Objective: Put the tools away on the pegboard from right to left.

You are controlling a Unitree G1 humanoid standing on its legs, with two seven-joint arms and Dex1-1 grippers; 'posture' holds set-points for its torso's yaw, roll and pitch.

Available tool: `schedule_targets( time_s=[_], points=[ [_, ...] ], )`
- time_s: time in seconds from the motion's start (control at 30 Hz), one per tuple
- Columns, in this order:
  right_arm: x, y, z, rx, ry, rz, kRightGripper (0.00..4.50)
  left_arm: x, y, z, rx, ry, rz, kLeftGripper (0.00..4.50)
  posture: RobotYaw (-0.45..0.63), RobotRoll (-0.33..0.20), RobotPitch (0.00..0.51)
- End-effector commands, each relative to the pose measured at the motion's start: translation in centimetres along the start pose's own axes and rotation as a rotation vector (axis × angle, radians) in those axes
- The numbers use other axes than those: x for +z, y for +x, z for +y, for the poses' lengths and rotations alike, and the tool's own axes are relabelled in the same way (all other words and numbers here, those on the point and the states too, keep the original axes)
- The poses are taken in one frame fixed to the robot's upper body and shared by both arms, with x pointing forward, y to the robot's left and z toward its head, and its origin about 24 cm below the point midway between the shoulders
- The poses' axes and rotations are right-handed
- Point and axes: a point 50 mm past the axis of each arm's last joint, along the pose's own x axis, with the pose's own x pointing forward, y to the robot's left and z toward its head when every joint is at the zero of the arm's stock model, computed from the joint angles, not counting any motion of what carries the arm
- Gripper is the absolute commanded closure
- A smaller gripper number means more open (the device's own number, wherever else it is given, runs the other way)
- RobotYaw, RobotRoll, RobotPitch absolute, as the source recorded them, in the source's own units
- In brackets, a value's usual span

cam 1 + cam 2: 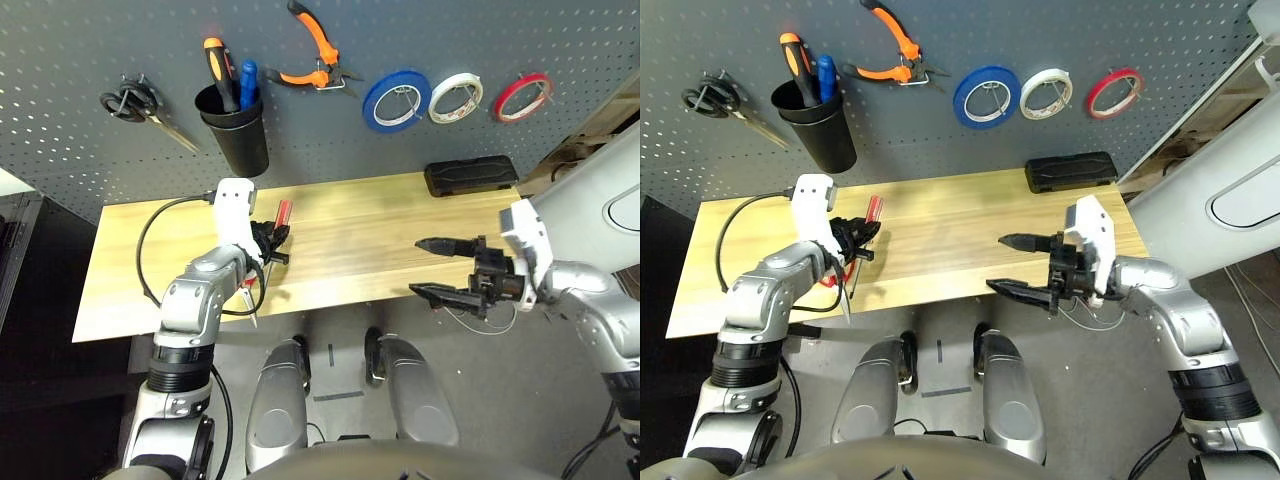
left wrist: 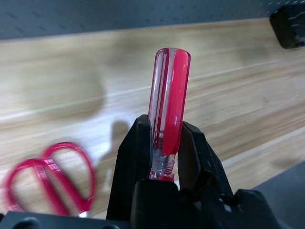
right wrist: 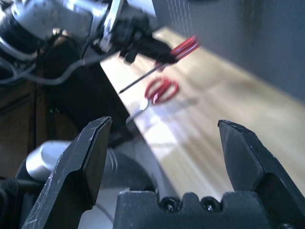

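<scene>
wooden table [image 1: 400, 250] before grey pegboard [image 1: 80, 50]

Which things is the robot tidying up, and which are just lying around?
For the job:
small red-handled screwdriver, held in the left tool
red-handled scissors on the table
orange-handled pliers and thin red tape ring, already hung
dark grey pegboard

Just lying about:
blue tape roll
white tape roll
black-handled scissors
flat black case

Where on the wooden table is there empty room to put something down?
The widest bare stretch of table lies in the middle, between the left gripper holding the red-handled screwdriver and the black case at the back right. The left end is bare too. It is crowded around the red-handled scissors under the left gripper.
</scene>
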Motion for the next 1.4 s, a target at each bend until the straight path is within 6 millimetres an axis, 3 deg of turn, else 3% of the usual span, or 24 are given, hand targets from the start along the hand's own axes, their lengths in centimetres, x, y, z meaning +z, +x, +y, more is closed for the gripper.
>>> schedule_targets(
  time_s=[0.03,0.3,0.7,0.93,1.4],
  points=[
    [0.9,-1.0,-0.5,0.014,0.005,-0.045,0.00,0.9,-2.0,0.1,-0.022,0.023,-0.042,3.63,0.03,0.000,0.131],
    [2.4,-1.9,-1.9,-0.002,-0.033,-0.084,0.00,4.1,-3.9,1.3,-0.053,0.110,-0.188,3.63,0.05,0.000,0.095],
    [3.6,-2.4,-3.4,-0.043,-0.081,-0.122,0.00,10.0,-5.6,3.6,-0.026,0.091,-0.387,3.63,0.06,0.000,0.072],
    [3.8,-2.1,-3.9,-0.056,-0.092,-0.134,0.00,13.6,-5.7,4.3,-0.007,0.000,-0.581,3.63,0.06,0.000,0.072],
    [5.3,-1.8,-3.6,-0.032,-0.114,-0.214,0.00,18.7,-5.8,5.2,0.058,-0.120,-0.882,3.63,0.03,0.000,0.069]
  ],
)
